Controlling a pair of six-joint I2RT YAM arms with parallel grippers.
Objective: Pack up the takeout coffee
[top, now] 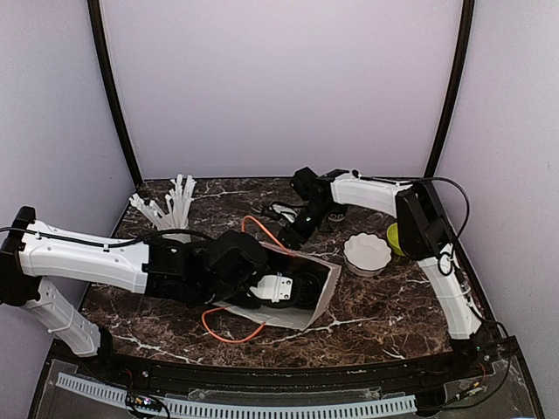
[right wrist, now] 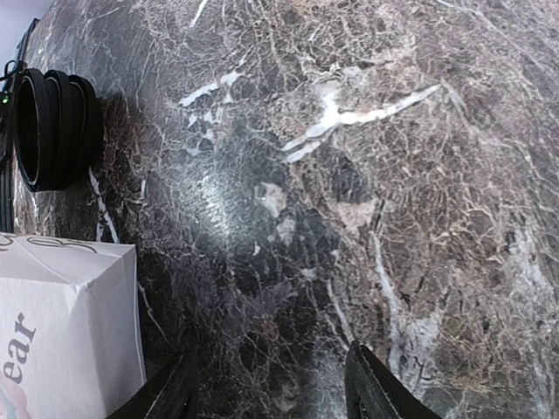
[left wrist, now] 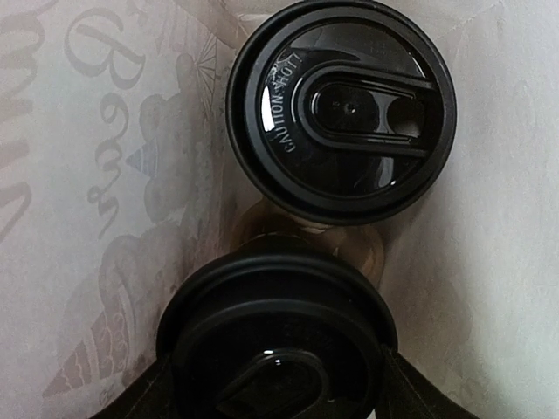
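Closest to you, your left arm is lying low across the counter [top: 376, 305] and reaching into the white paper bag [top: 325, 292], which is standing upright. In the left wrist view, your left gripper [left wrist: 279, 388] is clamping the near coffee cup [left wrist: 275, 332]. Its dark fingers [left wrist: 144, 397] are pressing against both sides of the black lid, so the cup is sitting right between them.

Just past it, the far coffee cup [left wrist: 341, 109] is sitting deeper in the bag. Its lid is facing the camera and showing the raised words "CAUTION HOT". The two lids are sitting close together, though you cannot tell whether they are touching. The bag's printed wall is wrapping around both cups.

Orange handles [top: 229, 332] are trailing from the bag's mouth onto the marble.

Further out on the right, a white scalloped bowl [top: 367, 253] is sitting on the counter, well apart from the bag.

Your right gripper [right wrist: 271, 371] is hovering over bare marble beyond the bag. Its fingers are standing apart and gripping nothing, and both cups are well away from it. A corner of the bag is showing at its lower left.

At the far left, a cluster of white sticks [top: 170, 205] is standing upright.
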